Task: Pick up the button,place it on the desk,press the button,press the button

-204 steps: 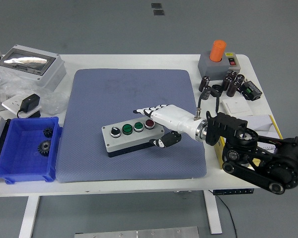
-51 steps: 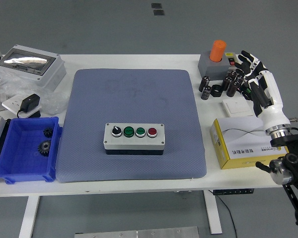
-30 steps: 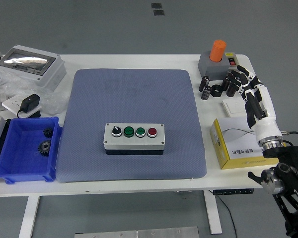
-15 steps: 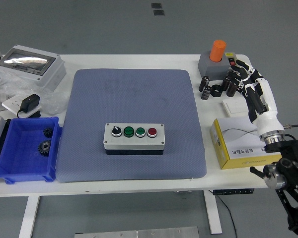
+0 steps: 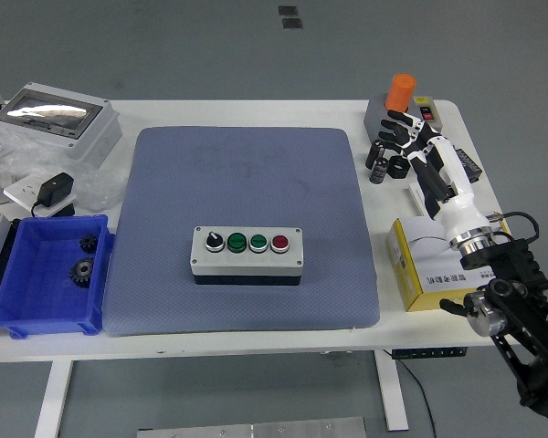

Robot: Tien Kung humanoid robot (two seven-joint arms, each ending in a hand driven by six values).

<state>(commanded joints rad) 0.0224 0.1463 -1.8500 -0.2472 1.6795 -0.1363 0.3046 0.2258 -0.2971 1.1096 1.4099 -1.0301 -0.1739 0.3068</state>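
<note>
- The button box [image 5: 247, 256] sits square on the blue-grey mat [image 5: 247, 173], toward its near edge: a black knob, two green buttons and a red one in a row on top.
- Nothing touches the box.
- Over at the right, the robot's right hand [image 5: 429, 164] hangs above the clutter near the orange-topped grey box [image 5: 397, 108], fingers spread and loose, holding nothing.
- Below its wrist lies a yellow carton [image 5: 420, 274].
- At the left edge, the blue bin [image 5: 50, 274] holds two dark gears [image 5: 80, 269].
- Behind it sits a grey case with a clear lid [image 5: 53, 120]; I can't make out its contents.
</note>
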